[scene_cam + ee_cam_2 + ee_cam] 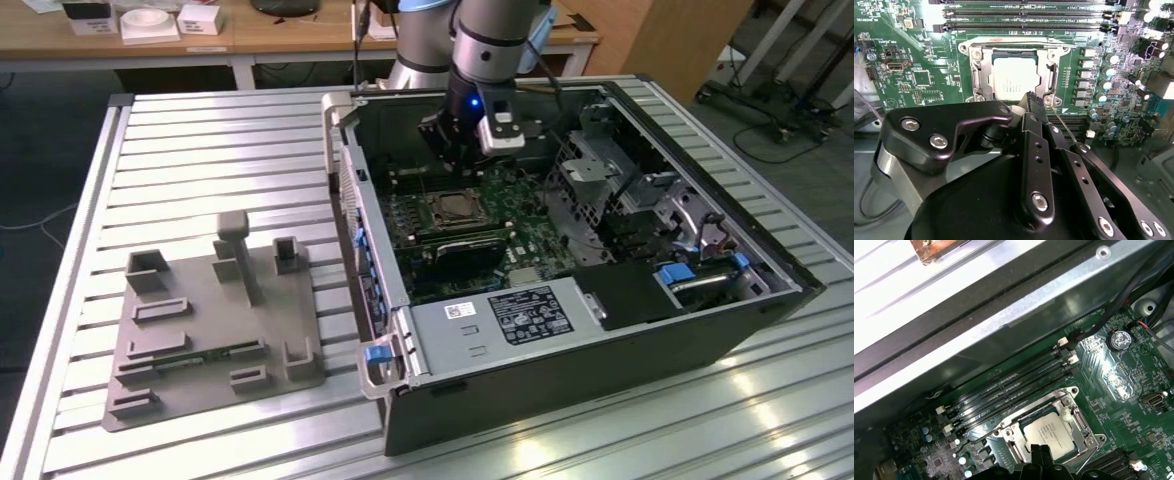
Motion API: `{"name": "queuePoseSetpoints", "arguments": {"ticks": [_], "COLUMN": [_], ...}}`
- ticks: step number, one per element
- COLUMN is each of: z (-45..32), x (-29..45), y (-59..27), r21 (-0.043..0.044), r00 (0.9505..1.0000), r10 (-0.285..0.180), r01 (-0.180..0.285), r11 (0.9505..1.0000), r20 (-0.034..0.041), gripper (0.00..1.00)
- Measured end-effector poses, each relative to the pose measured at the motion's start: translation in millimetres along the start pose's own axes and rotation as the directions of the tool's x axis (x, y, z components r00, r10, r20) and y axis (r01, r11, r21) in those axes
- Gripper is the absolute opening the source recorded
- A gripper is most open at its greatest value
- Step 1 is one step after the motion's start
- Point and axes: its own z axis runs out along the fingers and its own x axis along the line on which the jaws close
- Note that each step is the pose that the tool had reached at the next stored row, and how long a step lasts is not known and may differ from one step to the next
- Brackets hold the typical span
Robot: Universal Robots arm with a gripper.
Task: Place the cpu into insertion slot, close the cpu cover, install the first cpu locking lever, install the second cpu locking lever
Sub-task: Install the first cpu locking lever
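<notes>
Fingertips (pixel 1032 103) pressed together and empty, the gripper (pixel 1037 100) hangs at the edge of the single cpu (pixel 1013 80), seated in the one insertion slot (pixel 454 210) under one flat-lying cpu cover (pixel 979 75). The arm (pixel 494 40) drops upright into the open computer case (pixel 574 360).

Overhead light throws glare patches on the ribbed bench (pixel 627 430) and washes it out white beyond the jaws; the motherboard (pixel 919 65) beneath the jaws is evenly lit, the case (pixel 561 390) interior shadowed.
</notes>
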Motion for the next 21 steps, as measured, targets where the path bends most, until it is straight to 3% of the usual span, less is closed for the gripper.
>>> {"name": "queuePoseSetpoints", "arguments": {"ticks": [5,9,13,18,21], "z": [-2.8,-2.9,-2.0,-0.9,-0.6], "x": [0.2,0.3,0.3,0.2,0.2], "y": [0.5,0.5,0.5,0.4,0.4], "r21": [0.0003,0.0020,0.0034,0.0048,0.0051], "r00": [0.9997,0.9964,0.9876,0.9724,0.9668], "r10": [-0.026,-0.085,-0.157,-0.233,-0.255], "r01": [0.026,0.085,0.157,0.233,0.255], "r11": [0.9997,0.9964,0.9876,0.9724,0.9668], "r20": [-0.0010,-0.0031,-0.0059,-0.0089,-0.0098], "gripper": [0.11,0.11,0.11,0.11,0.11]}}
